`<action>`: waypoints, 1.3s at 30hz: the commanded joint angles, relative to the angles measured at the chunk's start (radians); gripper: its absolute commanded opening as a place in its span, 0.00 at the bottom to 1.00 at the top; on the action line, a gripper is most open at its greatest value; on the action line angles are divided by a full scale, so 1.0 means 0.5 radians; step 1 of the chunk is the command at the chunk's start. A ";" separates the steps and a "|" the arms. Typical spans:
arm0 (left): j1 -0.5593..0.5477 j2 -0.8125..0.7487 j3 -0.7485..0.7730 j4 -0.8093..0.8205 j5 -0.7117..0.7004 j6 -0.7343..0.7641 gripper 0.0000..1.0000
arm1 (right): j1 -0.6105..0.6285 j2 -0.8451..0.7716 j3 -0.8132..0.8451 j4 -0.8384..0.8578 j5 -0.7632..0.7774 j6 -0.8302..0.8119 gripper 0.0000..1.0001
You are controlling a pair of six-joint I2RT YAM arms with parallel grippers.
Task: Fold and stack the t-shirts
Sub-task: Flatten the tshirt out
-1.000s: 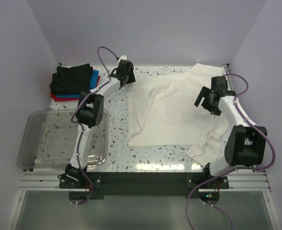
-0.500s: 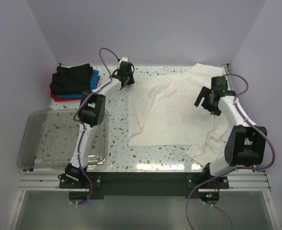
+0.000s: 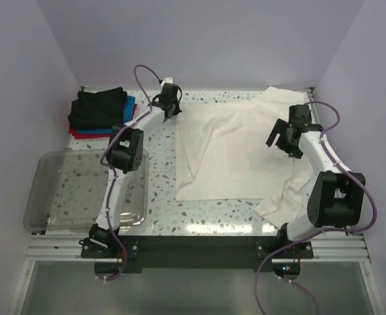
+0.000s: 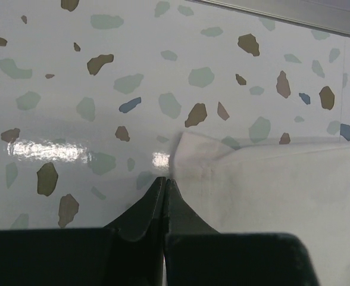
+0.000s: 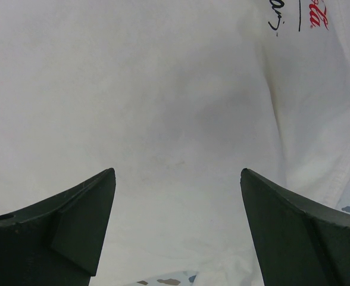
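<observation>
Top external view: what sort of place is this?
Most likely a lab test cell: plain walls box in a speckled table, the left arm and right arm are bolted to a metal rail, and a white t-shirt and folded stack are laid out.

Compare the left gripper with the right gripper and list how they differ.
Jaws: the left gripper is shut; the right gripper stands wide open. Place: the left gripper is at the far left corner of the white t-shirt, by speckled table; the right gripper is over the shirt's right part. Contact: the left tips meet the cloth edge, pinch unclear; the right holds nothing. Both point at the same shirt.
</observation>
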 commanded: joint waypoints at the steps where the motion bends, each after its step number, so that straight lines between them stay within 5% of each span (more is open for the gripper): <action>1: 0.029 0.001 0.103 0.079 -0.076 0.038 0.00 | 0.006 0.018 0.023 -0.025 0.027 0.010 0.89; 11: 0.038 -0.005 0.155 0.153 -0.033 0.047 0.00 | 0.006 0.049 0.023 -0.032 0.024 0.007 0.89; 15: 0.044 -0.021 0.085 0.147 0.065 -0.035 0.23 | 0.006 0.052 0.026 -0.032 0.015 0.007 0.89; 21: 0.041 -0.021 0.023 0.122 0.090 -0.085 0.34 | 0.006 0.055 0.032 -0.035 0.021 0.010 0.89; 39: 0.020 0.111 0.063 0.073 0.093 -0.017 0.32 | 0.006 0.058 0.029 -0.032 0.024 0.019 0.89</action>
